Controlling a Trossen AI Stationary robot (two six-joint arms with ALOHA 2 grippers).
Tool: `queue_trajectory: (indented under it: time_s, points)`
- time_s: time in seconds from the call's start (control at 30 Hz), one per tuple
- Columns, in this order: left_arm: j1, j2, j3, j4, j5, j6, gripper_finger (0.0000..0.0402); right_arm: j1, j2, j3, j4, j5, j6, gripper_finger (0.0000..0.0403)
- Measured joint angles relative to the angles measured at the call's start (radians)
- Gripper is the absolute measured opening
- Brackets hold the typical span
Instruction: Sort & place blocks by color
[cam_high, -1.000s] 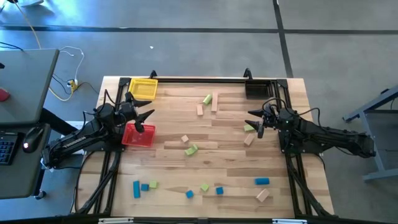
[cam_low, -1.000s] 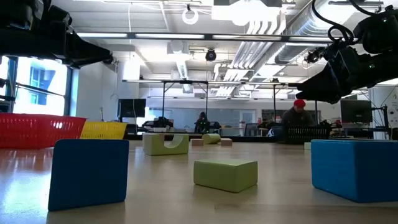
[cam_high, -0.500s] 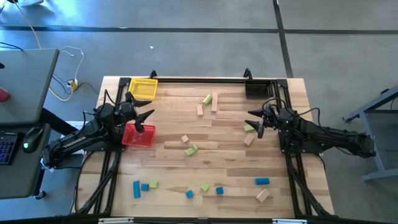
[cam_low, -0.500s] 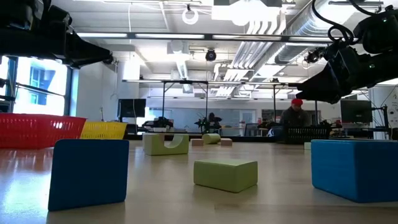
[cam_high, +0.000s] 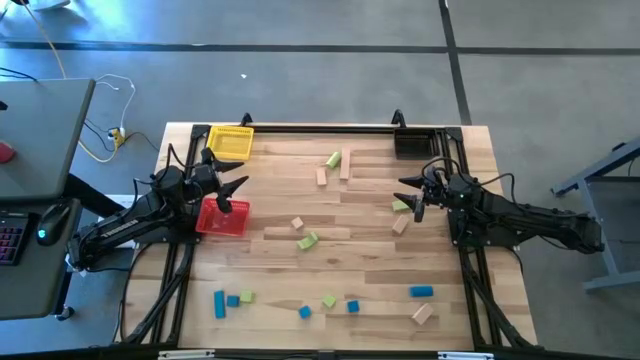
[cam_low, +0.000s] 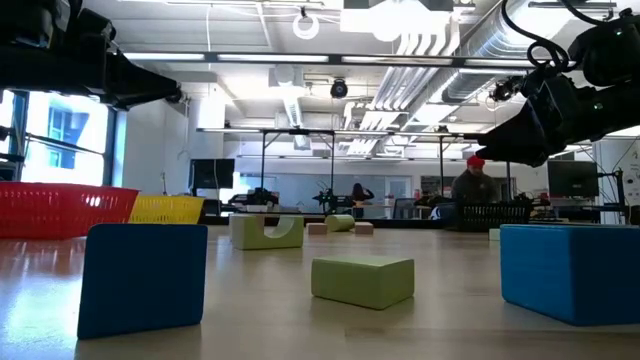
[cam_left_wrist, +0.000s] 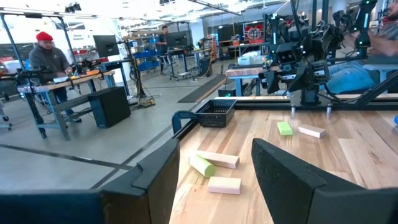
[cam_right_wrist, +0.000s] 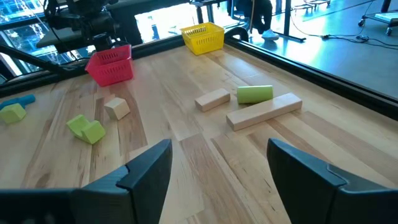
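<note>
Small wooden blocks in blue, light green and tan lie scattered on the table. A tan bar (cam_high: 345, 164), a green cylinder (cam_high: 333, 159) and a tan block (cam_high: 322, 176) lie near the far edge. A green block (cam_high: 307, 241) and a tan cube (cam_high: 297, 224) lie mid-table. Blue and green ones (cam_high: 232, 299) line the near edge. My left gripper (cam_high: 237, 196) is open, raised beside the red bin (cam_high: 222, 217). My right gripper (cam_high: 413, 196) is open, raised beside a green block (cam_high: 400, 205) and a tan block (cam_high: 401, 225).
A yellow bin (cam_high: 230, 142) stands at the far left corner and a black bin (cam_high: 416, 143) at the far right corner. Dark frame rails run along the table's left and right edges. People work at benches in the room beyond.
</note>
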Motion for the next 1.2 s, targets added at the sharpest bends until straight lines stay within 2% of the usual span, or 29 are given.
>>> queue_trajectory:
  time_s: [0.93, 1.2]
  points:
    - [0.000, -0.001, 0.000, 0.008, -0.031, -0.004, 0.0189, 0.000, 0.000, 0.000, 0.000, 0.000, 0.000, 0.0249]
    - [0.000, 0.000, 0.000, 0.015, -0.031, -0.215, 0.0188, 0.000, 0.000, 0.000, 0.000, 0.000, 0.000, 0.0249]
